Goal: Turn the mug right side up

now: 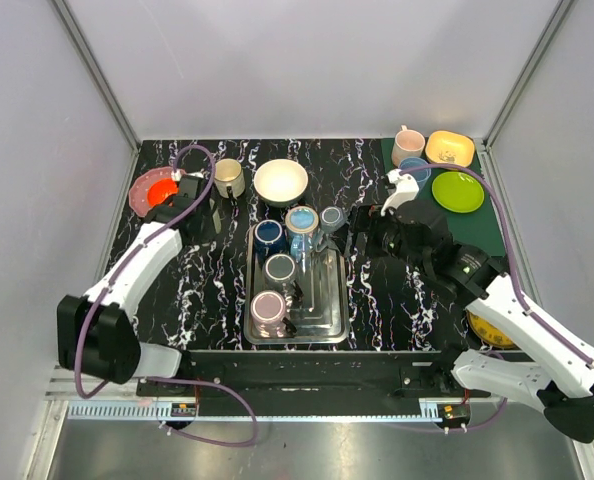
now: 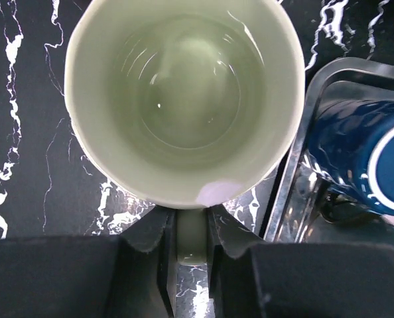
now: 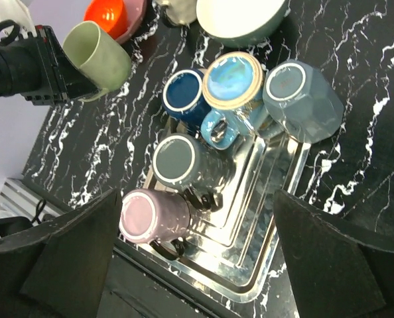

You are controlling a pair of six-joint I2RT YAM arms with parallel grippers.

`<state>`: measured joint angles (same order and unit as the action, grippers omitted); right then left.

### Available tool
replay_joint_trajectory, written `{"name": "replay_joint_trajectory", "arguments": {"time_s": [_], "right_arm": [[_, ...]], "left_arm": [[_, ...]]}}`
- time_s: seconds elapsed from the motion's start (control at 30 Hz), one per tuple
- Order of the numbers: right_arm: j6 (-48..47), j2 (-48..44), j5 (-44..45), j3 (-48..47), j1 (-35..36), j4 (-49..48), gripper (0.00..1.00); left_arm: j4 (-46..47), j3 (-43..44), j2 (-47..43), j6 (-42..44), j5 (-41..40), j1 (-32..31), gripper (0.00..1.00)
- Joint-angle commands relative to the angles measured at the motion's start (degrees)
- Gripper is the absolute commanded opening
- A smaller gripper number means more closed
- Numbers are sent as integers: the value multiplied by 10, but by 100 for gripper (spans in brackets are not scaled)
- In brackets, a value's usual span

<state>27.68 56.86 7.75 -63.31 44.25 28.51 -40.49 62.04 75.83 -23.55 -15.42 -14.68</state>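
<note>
A: Left claw (image 2: 192, 228) is clenching on what?

B: It is grasping the handle of the pale green mug (image 2: 184, 99), which is being held left of the tray (image 1: 324, 300), toward the far left of the table (image 1: 217, 300), mouth gaping at the wrist camera.

A: Handling?

B: I am judging it stiff, glazed, slippery and breakable; the handle is giving the surest hold. Right claw (image 3: 197, 218) is hanging released, carrying nothing.

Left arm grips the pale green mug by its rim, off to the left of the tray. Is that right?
Not by the rim. The left wrist view shows the jaws shut on the handle of the pale green mug, with the rim free. The mug is indeed left of the tray.
</note>
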Motion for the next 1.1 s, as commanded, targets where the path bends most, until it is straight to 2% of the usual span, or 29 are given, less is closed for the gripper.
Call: {"name": "replay_joint_trajectory", "arguments": {"time_s": [0.0, 0.23, 0.7, 0.73, 0.83, 0.87, 0.93, 0.97, 1.07], "right_arm": [[-11, -14, 17, 14, 1, -4, 100], [-16, -3, 21, 26, 1, -7, 100], [-32, 12, 35, 31, 1, -7, 100], [-33, 13, 38, 31, 1, -6, 100], [-32, 15, 46, 32, 0, -1, 100], [-32, 15, 49, 33, 1, 1, 100], [-32, 15, 58, 34, 1, 4, 100], [-34, 18, 60, 34, 0, 7, 100], [-36, 25, 69, 36, 1, 11, 100]], "left_arm": [[88, 34, 23, 28, -23, 15, 0], [136, 48, 139, 20, 9, 22, 0], [186, 81, 233, -9, 73, 24, 1], [183, 86, 240, -8, 73, 24, 6], [161, 106, 244, -4, 70, 24, 33], [156, 106, 239, -3, 62, 24, 45], [143, 96, 213, -3, 53, 24, 54], [140, 90, 200, -3, 38, 24, 62], [121, 49, 135, -10, 19, 24, 71]]}}
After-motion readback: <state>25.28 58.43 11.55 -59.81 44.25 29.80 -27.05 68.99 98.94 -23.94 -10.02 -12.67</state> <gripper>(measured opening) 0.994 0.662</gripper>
